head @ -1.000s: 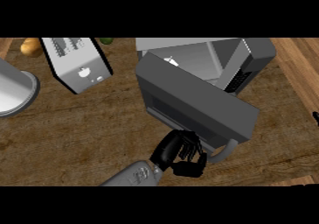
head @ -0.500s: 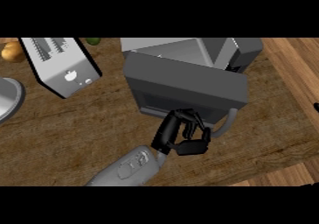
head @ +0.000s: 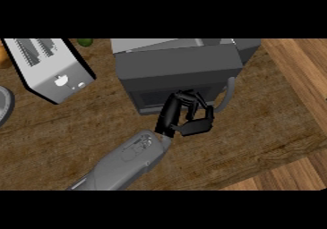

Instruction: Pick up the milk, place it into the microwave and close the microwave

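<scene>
One hand [head: 184,115] against microwave [head: 179,71] door front, fingers curled, milk unseen

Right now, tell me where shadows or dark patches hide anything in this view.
Head view: the left hand is black against the dark microwave door, so its fingers merge with it; the microwave throws no visible shadow on the wooden counter beside its handle; the toaster is evenly lit; no glare anywhere.

One head view looks steeply down, close over the counter [head: 53,134].
</scene>
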Controlling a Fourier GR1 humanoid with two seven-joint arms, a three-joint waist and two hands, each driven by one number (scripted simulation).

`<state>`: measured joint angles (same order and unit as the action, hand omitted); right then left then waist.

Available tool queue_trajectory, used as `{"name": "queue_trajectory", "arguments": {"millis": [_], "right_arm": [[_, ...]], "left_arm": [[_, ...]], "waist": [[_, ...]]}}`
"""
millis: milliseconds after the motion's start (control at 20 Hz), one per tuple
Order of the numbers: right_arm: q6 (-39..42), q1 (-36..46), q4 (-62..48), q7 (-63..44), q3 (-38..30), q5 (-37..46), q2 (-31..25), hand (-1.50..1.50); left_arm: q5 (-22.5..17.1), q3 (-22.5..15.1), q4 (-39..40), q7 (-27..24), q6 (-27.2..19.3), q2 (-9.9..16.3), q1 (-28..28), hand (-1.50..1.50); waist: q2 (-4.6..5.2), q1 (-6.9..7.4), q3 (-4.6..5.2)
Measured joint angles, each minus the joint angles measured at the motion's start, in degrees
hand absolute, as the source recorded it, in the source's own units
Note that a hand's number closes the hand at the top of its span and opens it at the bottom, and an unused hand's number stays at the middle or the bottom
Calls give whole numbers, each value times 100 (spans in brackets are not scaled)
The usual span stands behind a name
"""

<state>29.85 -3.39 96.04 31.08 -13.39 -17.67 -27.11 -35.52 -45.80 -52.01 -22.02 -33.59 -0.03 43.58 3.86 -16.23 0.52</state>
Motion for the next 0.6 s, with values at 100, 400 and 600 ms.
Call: {"name": "queue_trajectory", "arguments": {"millis": [100,400,600], "right_arm": [[36,59,33,-67,-23,-69,-71,-150],[131,199,24,-228,-132,-267,-266,-150],[168,317,-19,-325,-199,-415,-356,-150]], "left_arm": [[-152,82,146,-25,-5,1,155,150],[-577,271,414,-240,76,-1,440,150],[-807,255,435,-449,111,-1,451,150]], "waist": [[16,-43,-3],[71,-131,-7],[85,-149,-14]]}}
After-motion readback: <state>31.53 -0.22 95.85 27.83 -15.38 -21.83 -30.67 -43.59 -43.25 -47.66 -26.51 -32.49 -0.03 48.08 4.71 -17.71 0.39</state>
